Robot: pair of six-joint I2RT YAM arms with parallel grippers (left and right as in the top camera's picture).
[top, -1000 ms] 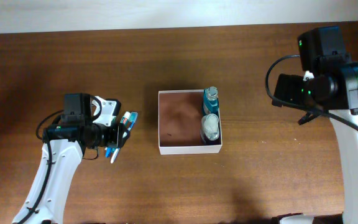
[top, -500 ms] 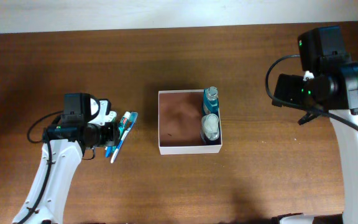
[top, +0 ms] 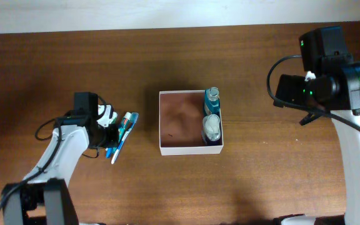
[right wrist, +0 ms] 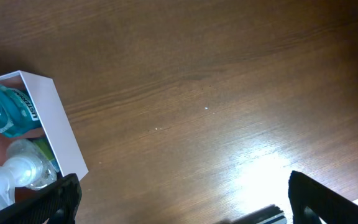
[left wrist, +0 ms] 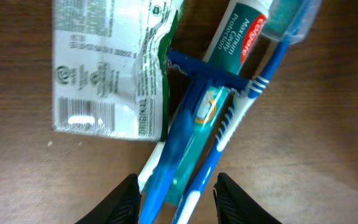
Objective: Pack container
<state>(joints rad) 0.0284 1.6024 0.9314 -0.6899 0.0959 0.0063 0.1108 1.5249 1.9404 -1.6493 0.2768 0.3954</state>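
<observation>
Left gripper [left wrist: 179, 202] hangs with fingers apart astride a blue toothbrush [left wrist: 229, 124], beside a toothpaste tube [left wrist: 238, 31] and a white-green packet [left wrist: 110, 68] on the table [top: 261, 187]. Well off to its right sits the container [top: 167, 150], holding a blue bottle [top: 212, 100] and a clear spray bottle [top: 212, 128]. Right gripper [right wrist: 182, 199], fingers spread wide, hovers just beyond the container's corner.

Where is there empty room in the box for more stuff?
Inside the container, the left and middle floor is bare, from the left wall to the teal bottle and clear bottle. Those crowd the right side.
</observation>
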